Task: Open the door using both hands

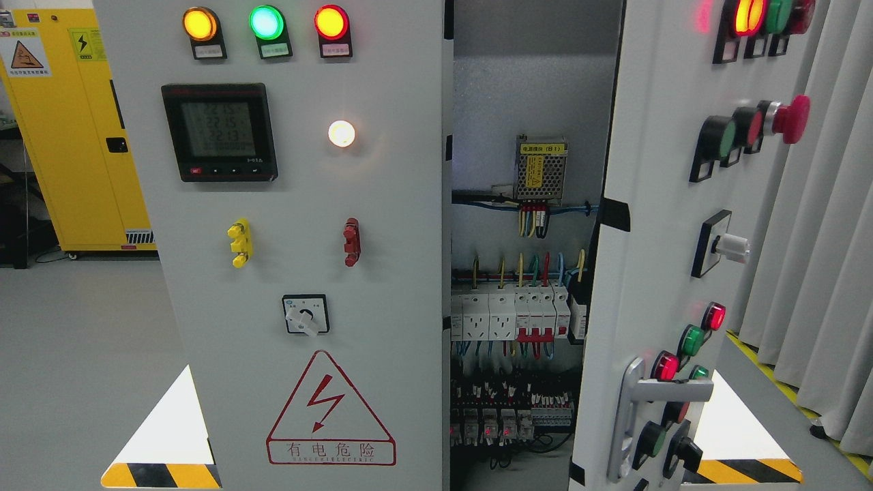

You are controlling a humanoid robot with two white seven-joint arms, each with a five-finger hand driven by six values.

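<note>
Neither arm shows in the head view; hands unseen.

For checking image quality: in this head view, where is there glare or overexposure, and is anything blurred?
Head view: the white lamp on the left door is blown out; the red glow bleeds at the open right door's top; wiring inside stays sharp.

Light: bright, even, from overhead | Glare: white lamp (342,134) blooms; red lamp (749,16) throws a pink halo on the open door (655,204) | Shadow: cabinet interior (525,102) dimmer | Focus: sharp overall; door's near edge slightly soft
</note>
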